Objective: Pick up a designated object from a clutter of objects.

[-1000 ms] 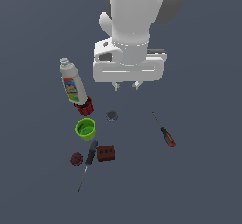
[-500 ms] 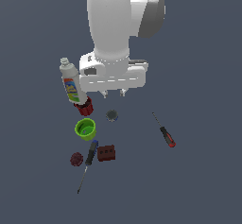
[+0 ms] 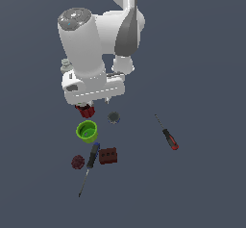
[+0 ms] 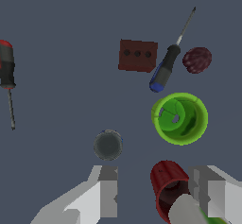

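I hold the gripper [image 4: 158, 197] low over the clutter because the red mug [image 4: 168, 190] is my target. The mug sits just beside the green cup [image 4: 180, 118], on the side away from the brick [image 4: 137, 55], with the white bottle [image 4: 189, 211] touching or nearly touching its far side. The 2 fingers [image 4: 108, 190] are spread apart with nothing held. The mug stands between them, close against 1 finger, well clear of the other, so I judge a small sideways correction is needed.
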